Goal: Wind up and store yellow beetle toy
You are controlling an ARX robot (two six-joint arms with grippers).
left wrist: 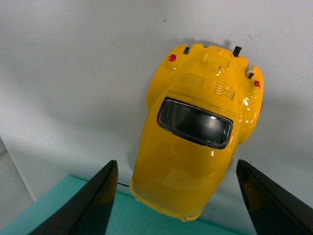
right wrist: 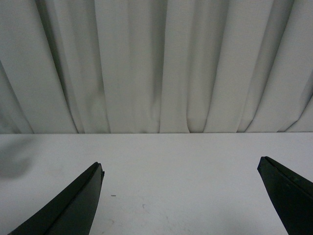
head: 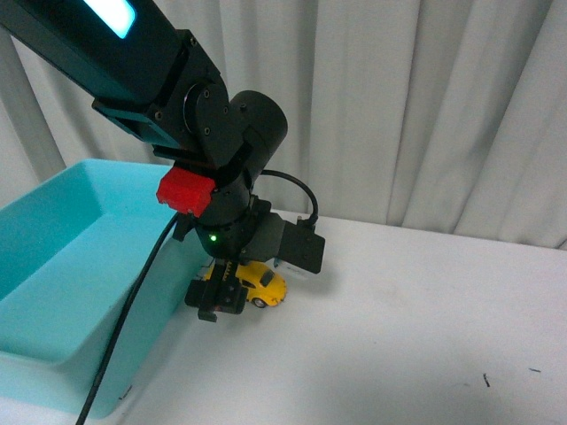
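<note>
- left arm: black boxy link, matte finish, glowing cyan light strip near its top
- wrist joint: round black housing, small screws on its flat flange
- red plastic block under the joint
- green LED lit on the black wrist body
- thin black cable hanging down; a second black cable loops to a square black module
- left gripper's fingers: black tapered wedges, slight gloss
- right gripper's fingers: the same black wedges, pointed tips
</note>
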